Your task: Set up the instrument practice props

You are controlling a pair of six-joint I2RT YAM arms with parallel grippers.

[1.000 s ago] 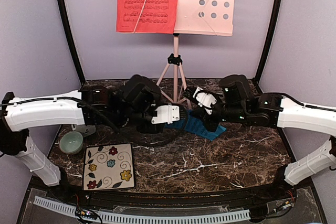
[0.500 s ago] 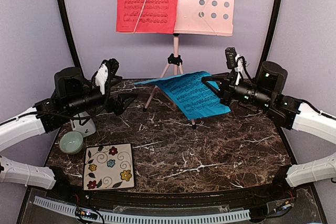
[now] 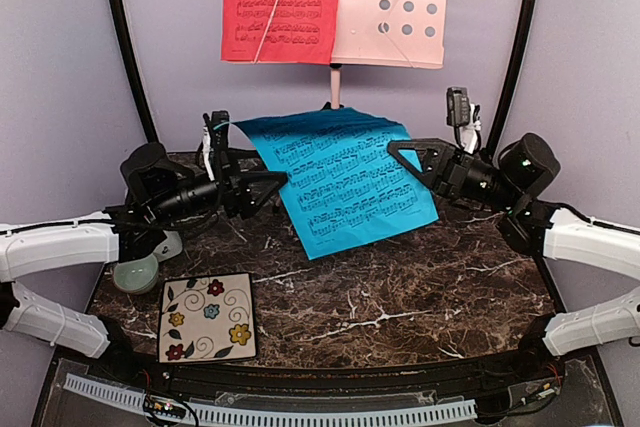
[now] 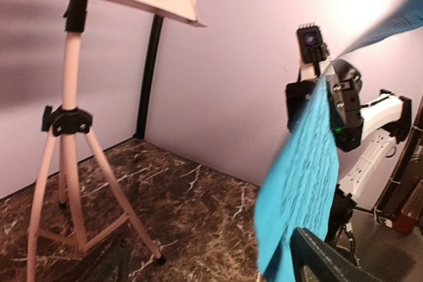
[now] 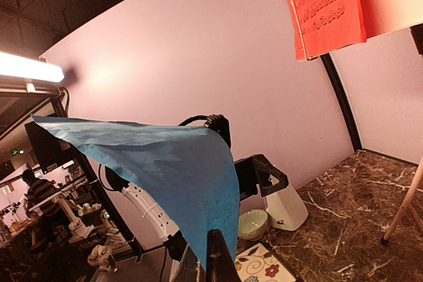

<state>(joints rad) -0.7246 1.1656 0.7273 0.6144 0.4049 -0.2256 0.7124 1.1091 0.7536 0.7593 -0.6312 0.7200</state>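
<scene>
The pale pink music stand (image 3: 334,132) stands at the back, with the red sheet (image 3: 280,2) on the left half of its perforated desk (image 3: 400,7). My right gripper (image 3: 402,153) is shut on the right edge of the blue sheet (image 3: 345,182) and holds it up in the air, tilted, in front of the stand. My left gripper (image 3: 268,187) is open beside the sheet's left edge, with nothing between its fingers. The left wrist view shows the blue sheet (image 4: 304,176) hanging from my right gripper. The white metronome (image 3: 162,242) is mostly hidden behind my left arm.
A pale green bowl (image 3: 135,272) and a floral tile (image 3: 208,315) lie at the front left. The stand's tripod legs (image 4: 66,163) spread over the back of the marble table (image 3: 420,297). Purple walls close in the back and both sides.
My left gripper let go of the blue sheet and drew back left, then came back beside it. My right gripper has raised the sheet higher in the air.
</scene>
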